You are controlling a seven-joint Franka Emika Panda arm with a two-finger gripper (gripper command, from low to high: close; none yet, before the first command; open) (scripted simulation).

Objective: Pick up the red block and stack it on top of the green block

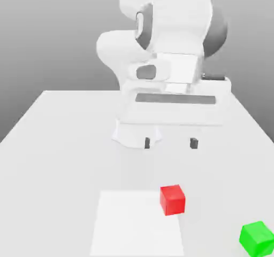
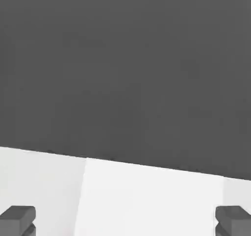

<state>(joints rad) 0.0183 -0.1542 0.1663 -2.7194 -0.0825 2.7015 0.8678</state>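
Red block [image 1: 172,199] sits free; green block [image 1: 257,238] (edge-clipped) well apart; pincer [image 1: 169,142] gapes empty.

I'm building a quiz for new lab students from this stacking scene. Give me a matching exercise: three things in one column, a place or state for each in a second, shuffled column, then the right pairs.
Things:
1. red block
2. green block
3. end effector

Places or states:
A. open, above the table, holding nothing
B. on the table near the exterior view's lower right corner
C. at the right edge of the paler square patch on the table

Pairs: 1-C, 2-B, 3-A
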